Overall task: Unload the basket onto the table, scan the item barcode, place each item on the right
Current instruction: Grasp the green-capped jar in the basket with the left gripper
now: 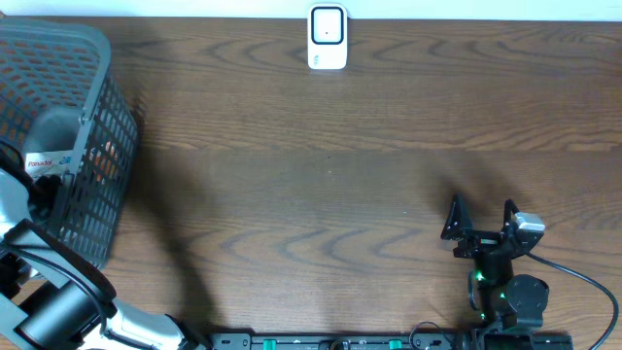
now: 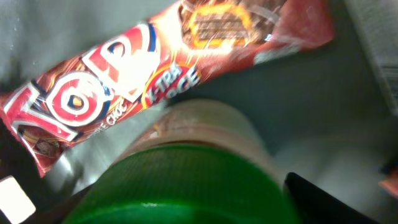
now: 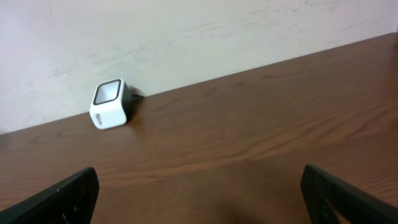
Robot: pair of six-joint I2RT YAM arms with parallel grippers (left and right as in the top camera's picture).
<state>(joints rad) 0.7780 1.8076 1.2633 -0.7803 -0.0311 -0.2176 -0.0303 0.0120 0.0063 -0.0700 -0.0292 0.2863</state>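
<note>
Nearest the left wrist lens: green lid (image 2: 180, 186) of a pale-walled jar (image 2: 211, 127), blurred, filling the lower middle of the view. Just behind the jar: red snack bar (image 2: 155, 68) in a glossy wrapper, lying aslant from lower left to upper right, with white lettering and a picture of chocolate pieces on its face; contact between the two not discernible. Around both: grey inside of the basket (image 2: 323, 93).

At lower right: one dark finger (image 2: 323, 198) of the left gripper (image 2: 199, 208), close beside the lid's rim. Jaws wide apart; whether they are closing, and any grip on the jar, impossible to tell.

Overhead: left arm (image 1: 58, 301) reaching from the near-left corner over the rim of the grey mesh basket at the left edge of the wooden table (image 1: 292, 175), gripper head sunk inside among the items. White barcode scanner (image 1: 328, 37) upright at the far edge of the table, about midway across, well apart from the basket. Right gripper (image 1: 481, 216) near the front right, over bare wood, fingers spread wide, nothing between them.

Right wrist view: dark fingertips (image 3: 62, 199) at the lower corners, far apart; scanner at upper left, close to the pale wall (image 3: 186, 31).
</note>
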